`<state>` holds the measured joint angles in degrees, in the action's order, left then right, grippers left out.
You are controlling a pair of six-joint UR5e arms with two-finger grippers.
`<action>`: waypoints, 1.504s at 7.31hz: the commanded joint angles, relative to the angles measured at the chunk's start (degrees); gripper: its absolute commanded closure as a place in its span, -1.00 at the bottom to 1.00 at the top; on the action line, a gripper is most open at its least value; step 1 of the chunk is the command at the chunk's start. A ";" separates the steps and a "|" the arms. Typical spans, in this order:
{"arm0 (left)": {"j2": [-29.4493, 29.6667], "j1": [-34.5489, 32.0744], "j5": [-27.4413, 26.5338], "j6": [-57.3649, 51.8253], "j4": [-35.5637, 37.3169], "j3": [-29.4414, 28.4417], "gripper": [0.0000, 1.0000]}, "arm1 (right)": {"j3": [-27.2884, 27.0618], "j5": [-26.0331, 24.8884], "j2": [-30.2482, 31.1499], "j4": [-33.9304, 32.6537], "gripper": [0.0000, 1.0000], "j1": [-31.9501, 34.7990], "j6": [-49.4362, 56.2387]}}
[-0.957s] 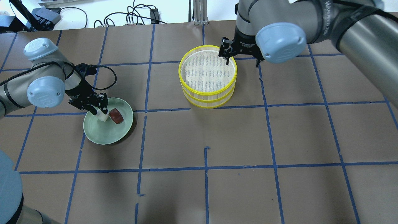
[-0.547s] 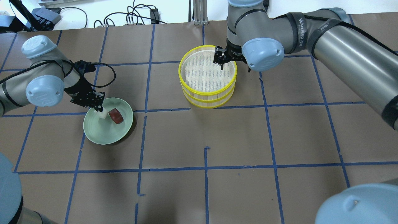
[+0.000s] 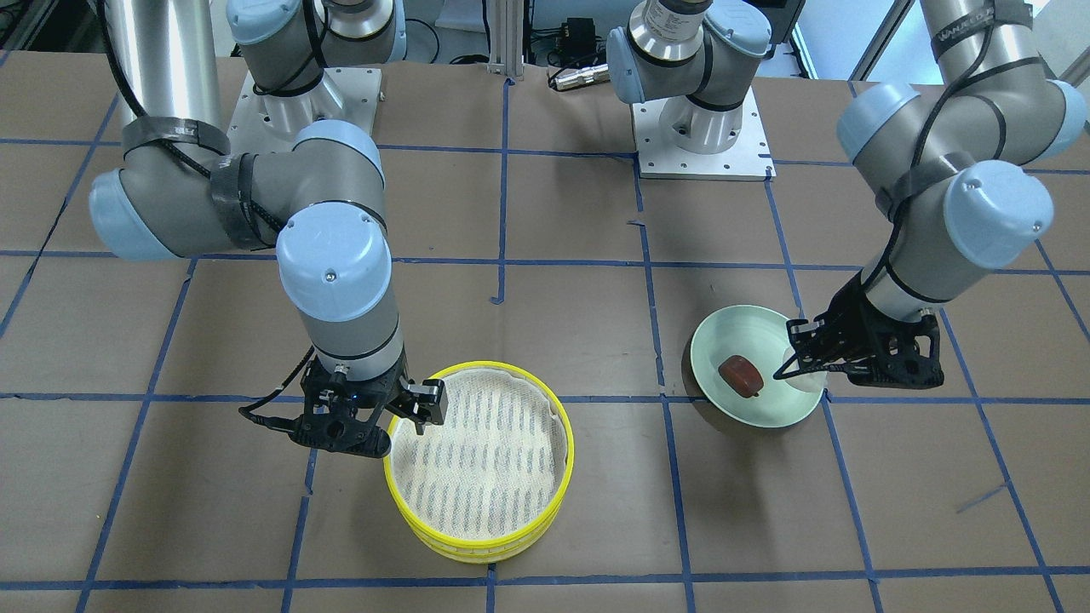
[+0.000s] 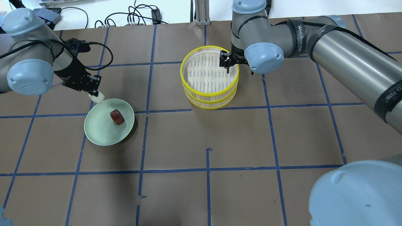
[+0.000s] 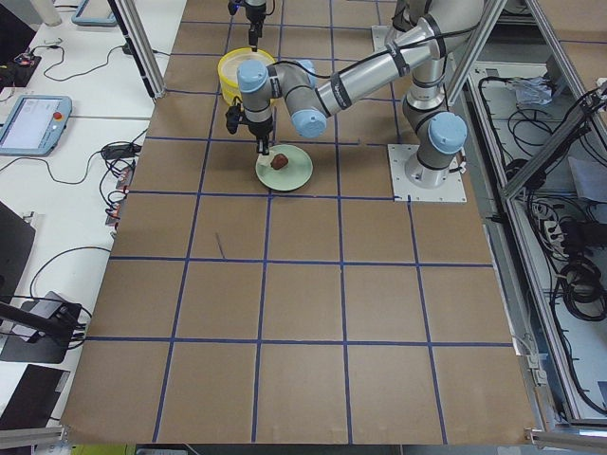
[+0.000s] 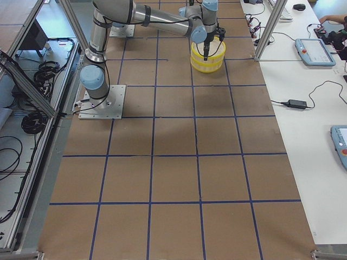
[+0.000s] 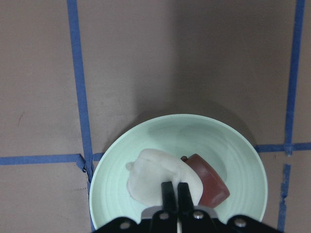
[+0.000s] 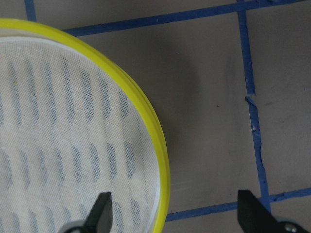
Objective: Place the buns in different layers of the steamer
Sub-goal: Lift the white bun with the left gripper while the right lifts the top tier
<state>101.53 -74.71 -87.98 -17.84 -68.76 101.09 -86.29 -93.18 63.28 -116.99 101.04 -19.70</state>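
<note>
My left gripper is shut on the white bun and holds it above the far-left edge of the pale green plate. In the left wrist view the fingertips pinch the white bun. The reddish-brown bun lies on the plate, also in the front view. The steamer is two stacked yellow-rimmed trays, and the top one is empty. My right gripper is open and straddles the top tray's rim, one finger inside and one outside.
The table is brown paper with a blue tape grid. Cables and small boxes lie beyond the far edge. The right arm's elbow fills the near right corner of the overhead view. Both arm bases stand at the robot's side.
My left gripper has risen off the plate with the white bun, moving toward the far left. My right gripper has moved down onto the steamer's right rim.
</note>
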 commanded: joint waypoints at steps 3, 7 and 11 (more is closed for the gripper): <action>-9.94 -1.14 0.17 -0.53 -8.31 0.42 0.99 | -1.24 2.13 -0.70 -0.52 0.91 -1.02 -2.01; -10.21 -2.37 0.26 -0.18 -8.32 0.51 0.99 | -3.53 1.60 1.05 -0.17 0.94 -1.46 -1.74; -9.77 -6.13 5.84 0.08 -7.00 -4.47 0.98 | -0.04 2.30 8.34 7.96 0.93 -7.39 -1.04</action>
<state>91.54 -78.75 -85.84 -18.06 -76.31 99.33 -87.95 -91.06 69.84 -112.78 97.53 -21.04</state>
